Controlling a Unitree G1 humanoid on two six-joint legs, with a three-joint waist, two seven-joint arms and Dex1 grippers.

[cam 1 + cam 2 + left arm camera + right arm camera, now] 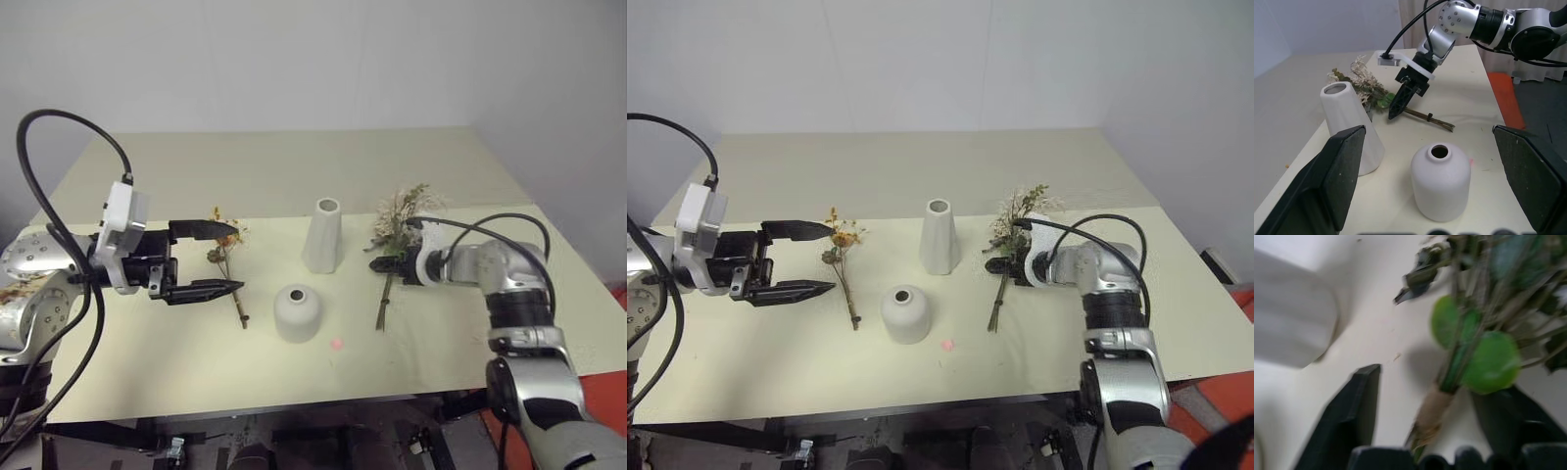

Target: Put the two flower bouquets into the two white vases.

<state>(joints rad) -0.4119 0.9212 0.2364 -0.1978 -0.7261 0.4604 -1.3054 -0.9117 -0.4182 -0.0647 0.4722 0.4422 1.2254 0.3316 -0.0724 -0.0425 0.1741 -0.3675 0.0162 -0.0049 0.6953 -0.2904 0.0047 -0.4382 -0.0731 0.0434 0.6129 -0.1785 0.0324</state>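
A: Head views first. Counter (196, 362) is matte cream. 2 white vases sit mid-counter, apart: tall tapered vase (324, 236) behind, short domed vase (297, 313) in front, small hole on top. Small bouquet (227, 262) lies flat to their left, orange-yellow blooms, thin brown stems. Large bouquet (397, 240) lies flat to their right, cream sprigs, green leaves.

B: End effectors?

A: Left end effector (227, 259) hangs above the counter, fingers spread wide, tips level with the small bouquet's blooms, nothing held. Right end effector (384, 264) is down at the large bouquet's stems.

B: Left wrist view?

A: Both vases close, chalky unglazed finish, open mouths. Right end effector (1400, 104) points down onto the large bouquet (1364, 83), just above the bare stem ends.

B: Right wrist view?

A: Blurred. 2 black fingers (1354, 416) stand either side of a brown-wrapped stem binding, round green leaves above. Gap remains on both sides, so fingers are half apart and not yet clamped.

B: Step in hand?

A: Grasping the large bouquet, I judge. Next calls for closing on the binding, lifting, tipping stems down, then threading a vase mouth. Dried sprigs look brittle, so a gentle squeeze.
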